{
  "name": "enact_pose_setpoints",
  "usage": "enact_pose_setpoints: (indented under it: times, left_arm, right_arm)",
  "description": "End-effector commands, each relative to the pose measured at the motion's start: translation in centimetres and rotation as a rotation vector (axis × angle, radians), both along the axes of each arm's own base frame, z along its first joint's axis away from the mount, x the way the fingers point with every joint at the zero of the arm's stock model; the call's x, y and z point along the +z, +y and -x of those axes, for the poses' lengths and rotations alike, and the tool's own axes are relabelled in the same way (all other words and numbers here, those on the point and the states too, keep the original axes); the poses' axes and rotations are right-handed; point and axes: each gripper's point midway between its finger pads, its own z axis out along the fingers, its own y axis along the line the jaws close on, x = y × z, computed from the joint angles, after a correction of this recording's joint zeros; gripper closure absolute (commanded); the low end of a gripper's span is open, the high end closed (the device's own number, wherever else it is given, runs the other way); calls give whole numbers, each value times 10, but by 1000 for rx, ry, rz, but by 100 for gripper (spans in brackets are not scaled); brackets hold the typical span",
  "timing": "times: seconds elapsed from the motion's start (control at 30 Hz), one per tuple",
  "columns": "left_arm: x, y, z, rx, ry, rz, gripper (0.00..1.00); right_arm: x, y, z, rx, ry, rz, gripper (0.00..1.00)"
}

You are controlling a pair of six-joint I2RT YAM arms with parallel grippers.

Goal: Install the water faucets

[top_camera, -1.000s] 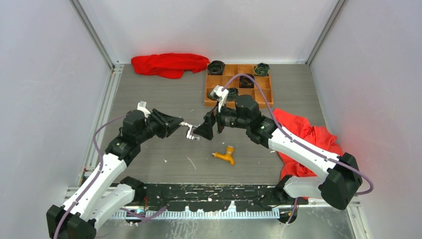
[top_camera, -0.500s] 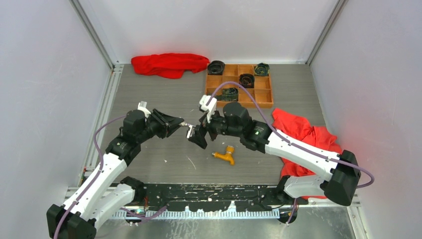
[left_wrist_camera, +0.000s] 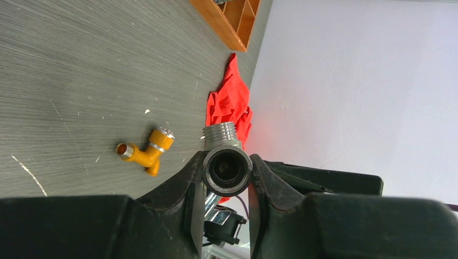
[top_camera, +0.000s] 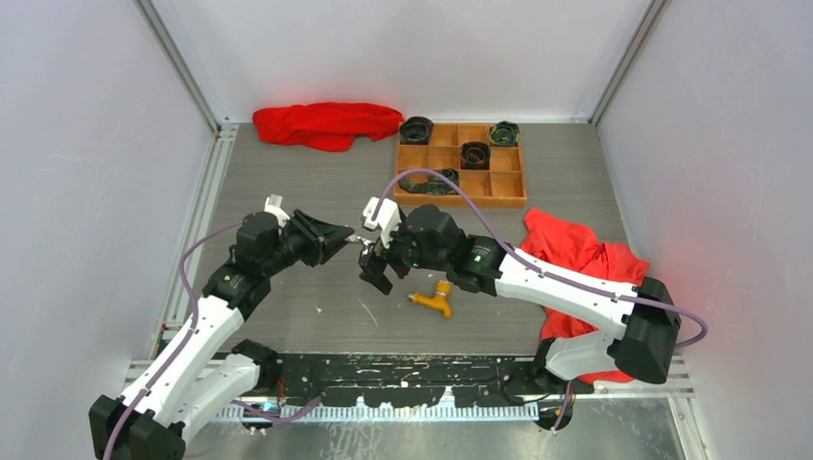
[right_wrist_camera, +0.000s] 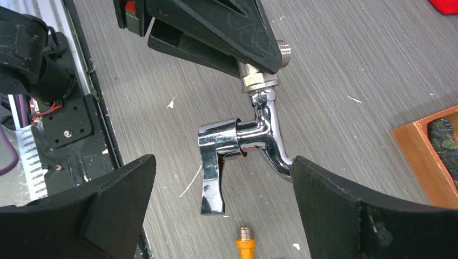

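My right arm (top_camera: 556, 278) has swung leftward and toward the near edge since a second ago, bringing my right tool (top_camera: 376, 271) up to the silver faucet (right_wrist_camera: 258, 135). My left arm (top_camera: 206, 316) has not shifted.

At the left, my left tool (top_camera: 347, 239) is clamped on that faucet's threaded end and holds it in the air above the surface (top_camera: 288, 182). The handle and curved spout stick out beyond the fingers. My right tool stands wide apart, one finger on each side of the handle and spout, gripping nothing. The spout's bend runs up to the edge of one finger, and I cannot tell whether they touch.

Just right of it, the orange faucet (top_camera: 433, 298) lies on the surface by itself. Farther back sits a wooden tray (top_camera: 479, 201) with dark rolled items (top_camera: 476, 153) in some compartments. A red cloth (top_camera: 585, 264) lies crumpled beside my right forearm.
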Motion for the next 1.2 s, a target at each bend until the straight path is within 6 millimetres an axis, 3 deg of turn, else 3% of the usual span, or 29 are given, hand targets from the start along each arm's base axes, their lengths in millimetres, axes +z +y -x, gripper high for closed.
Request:
enact_pose_setpoints:
  times: [0.0, 0.3, 0.5, 0.67, 1.17]
  left_arm:
    - [30, -4, 0, -22, -113, 46, 100]
    - [30, -6, 0, -31, -112, 51, 100]
    - [34, -6, 0, -37, -122, 55, 100]
    - [31, -6, 3, -37, -116, 59, 100]
    - [35, -6, 6, -43, -131, 64, 100]
  right_arm:
    - [25, 9, -4, 21, -50, -37, 0]
    - [20, 14, 4, 61, -85, 1, 0]
    - [2, 3, -27, -130, -99, 117, 0]
    - [4, -10, -50, -296, -128, 137, 0]
    - [6, -10, -63, -370, -142, 148, 0]
